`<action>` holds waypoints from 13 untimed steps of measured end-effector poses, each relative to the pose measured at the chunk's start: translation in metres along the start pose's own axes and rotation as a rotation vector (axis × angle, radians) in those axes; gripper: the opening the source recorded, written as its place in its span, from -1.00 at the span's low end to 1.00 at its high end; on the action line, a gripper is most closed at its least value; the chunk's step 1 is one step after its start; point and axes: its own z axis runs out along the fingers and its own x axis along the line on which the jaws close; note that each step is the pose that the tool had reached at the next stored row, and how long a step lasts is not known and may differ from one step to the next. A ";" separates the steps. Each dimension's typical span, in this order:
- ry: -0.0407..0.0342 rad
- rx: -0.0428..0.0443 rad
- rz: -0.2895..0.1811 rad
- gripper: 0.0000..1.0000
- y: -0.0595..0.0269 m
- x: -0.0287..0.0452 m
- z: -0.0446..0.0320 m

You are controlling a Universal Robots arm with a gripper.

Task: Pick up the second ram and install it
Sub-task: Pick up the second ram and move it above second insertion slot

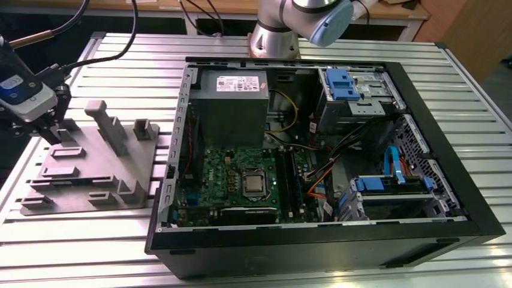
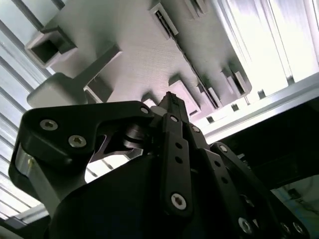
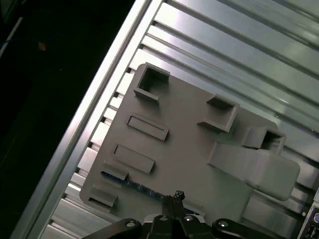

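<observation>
So, my gripper (image 3: 177,195) is pinched closed on nothing, hovering over the grey fixture (image 3: 184,124). The second ram (image 3: 130,182) sits edge-up (I think) in a slot by the fixture's rim, long axis along that rim. Risk: descending closed or skewed would strike its top edge or jam it.

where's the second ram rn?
The second ram sits slotted in the grey fixture, close to the gripper in the first wrist view; that fixture lies at the exterior view's left, beside the computer case.
</observation>
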 end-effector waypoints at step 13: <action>0.0101 -0.0071 -0.236 -0.80 -0.0001 0.0001 0.0015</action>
